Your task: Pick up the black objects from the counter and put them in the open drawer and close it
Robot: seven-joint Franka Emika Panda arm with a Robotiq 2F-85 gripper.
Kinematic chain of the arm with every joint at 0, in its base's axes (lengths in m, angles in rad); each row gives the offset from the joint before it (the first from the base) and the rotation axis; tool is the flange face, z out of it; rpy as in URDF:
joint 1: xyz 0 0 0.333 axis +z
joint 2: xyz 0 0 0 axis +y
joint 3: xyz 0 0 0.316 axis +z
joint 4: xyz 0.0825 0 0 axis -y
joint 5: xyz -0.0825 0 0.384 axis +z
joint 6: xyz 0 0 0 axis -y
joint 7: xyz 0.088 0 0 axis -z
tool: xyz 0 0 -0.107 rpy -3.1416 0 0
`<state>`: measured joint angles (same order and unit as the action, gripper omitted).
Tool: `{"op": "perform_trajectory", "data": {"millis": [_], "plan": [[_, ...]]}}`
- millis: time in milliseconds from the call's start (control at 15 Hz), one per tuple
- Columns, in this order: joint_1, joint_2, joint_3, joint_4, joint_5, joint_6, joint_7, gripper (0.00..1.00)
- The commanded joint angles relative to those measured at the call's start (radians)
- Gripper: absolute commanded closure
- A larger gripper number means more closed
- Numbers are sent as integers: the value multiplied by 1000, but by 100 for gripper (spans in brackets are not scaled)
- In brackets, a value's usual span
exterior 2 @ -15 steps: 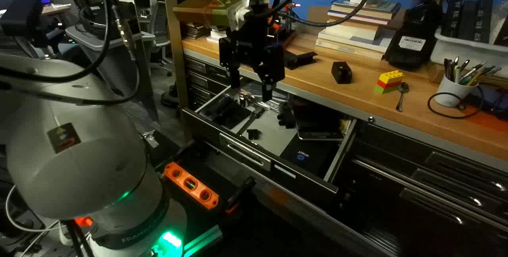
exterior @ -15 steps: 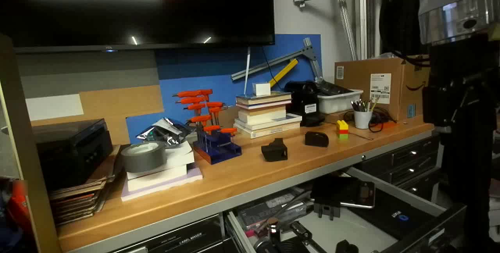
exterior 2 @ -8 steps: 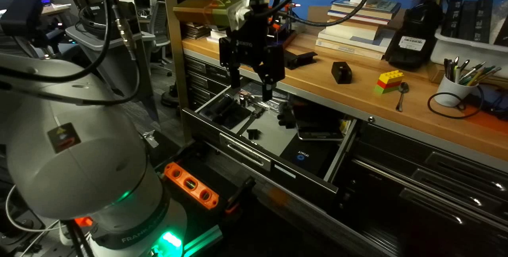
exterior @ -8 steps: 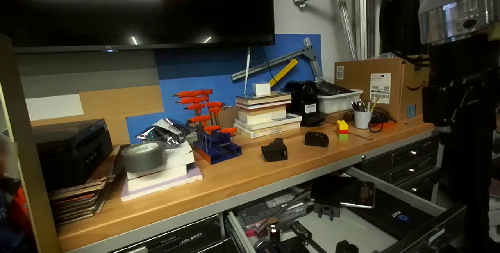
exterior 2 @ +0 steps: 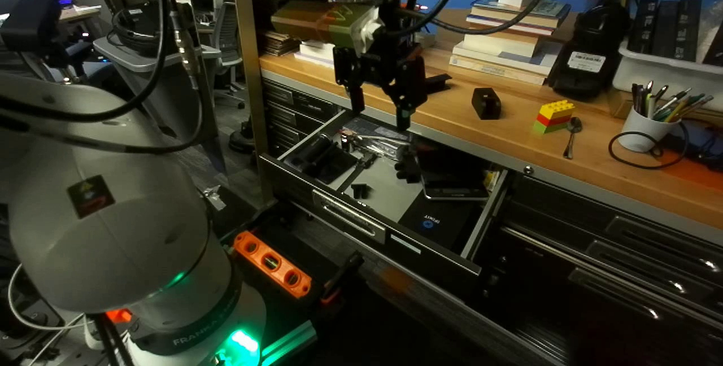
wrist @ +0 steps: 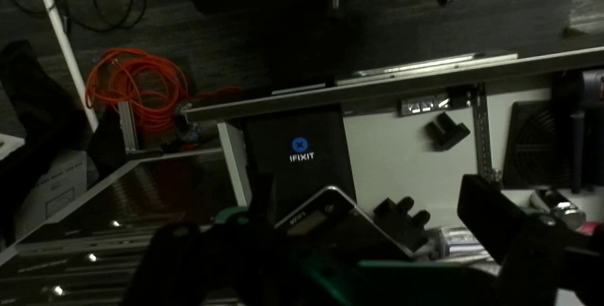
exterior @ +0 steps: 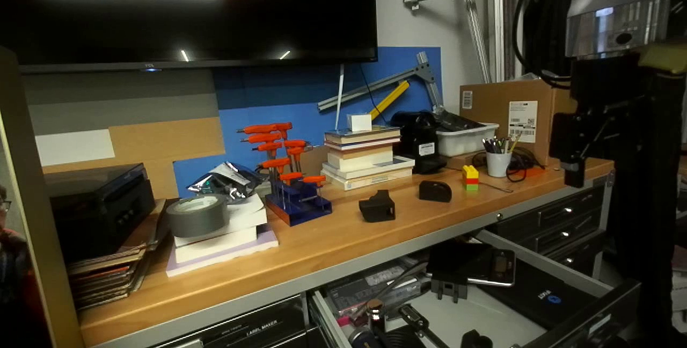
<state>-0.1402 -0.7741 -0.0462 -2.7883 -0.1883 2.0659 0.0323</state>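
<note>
I'm hovering the gripper (exterior 2: 380, 114), jaws spread, above the open drawer (exterior 2: 390, 196); 2 black objects (exterior: 377, 208) (exterior: 435, 191) are sitting behind the drawer, on the counter (exterior: 333, 235).

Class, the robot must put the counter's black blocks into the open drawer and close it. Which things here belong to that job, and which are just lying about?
Belong to the job:
angular black block
rounded black block
counter
open drawer
open gripper

Just lying about:
toy bricks
tape roll
tall book stack
pen cup
spoon
</note>
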Motion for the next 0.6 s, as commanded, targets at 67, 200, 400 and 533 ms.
{"op": "perform_trajectory", "data": {"millis": [67,200,400,533], "plan": [[-4,242,-38,75,10,331,11,0],[2,376,-42,131,26,455,8,0],[51,563,-82,250,89,536,-110,0],[94,690,-115,357,184,555,-250,0]]}}
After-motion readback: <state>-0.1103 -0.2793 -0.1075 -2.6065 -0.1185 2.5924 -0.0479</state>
